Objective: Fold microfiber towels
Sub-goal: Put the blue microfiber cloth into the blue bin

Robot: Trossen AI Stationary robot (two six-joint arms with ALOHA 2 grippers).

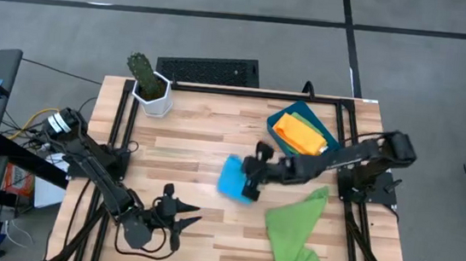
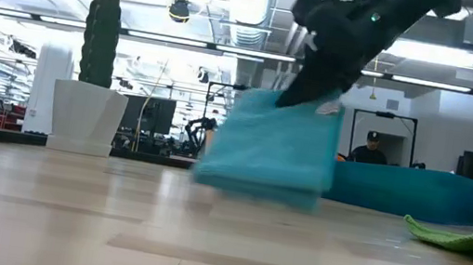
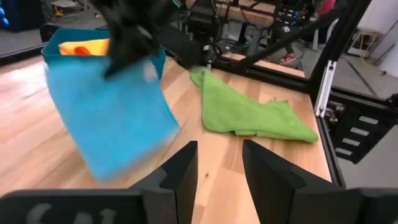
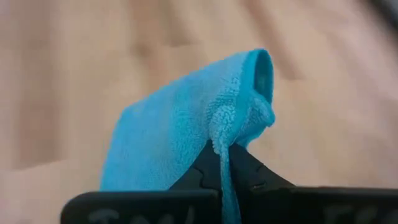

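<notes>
A bright blue microfiber towel point(image 1: 232, 182) point(image 2: 272, 147) hangs over the middle of the table, with my right gripper point(image 1: 251, 181) point(image 2: 317, 99) shut on its top. A lime green towel point(image 1: 296, 231) point(image 3: 249, 112) lies crumpled flat on the table near the right front corner. A yellow-orange towel and a green towel lie in the dark-blue tray point(image 1: 290, 112). My left gripper point(image 1: 190, 215) point(image 3: 217, 174) hovers open over the near left of the table, pointing toward the blue towel and holding nothing. My right gripper pinches the blue towel's upper edge point(image 4: 225, 134) between its two fingers, where the cloth is doubled over into several layers. The fingers slant down from the table's right side. The towel hangs below them as a flat sheet; I cannot tell whether its lower edge point(image 2: 256, 190) touches the table.
A white pot with a cactus point(image 1: 150, 86) stands at the far left corner. The tray point(image 2: 406, 191) sits at the far right. Black frame rails point(image 1: 348, 133) run along the table's sides. Bare wood lies at the near middle point(image 1: 214, 240). A person point(image 2: 367, 150) sits far behind.
</notes>
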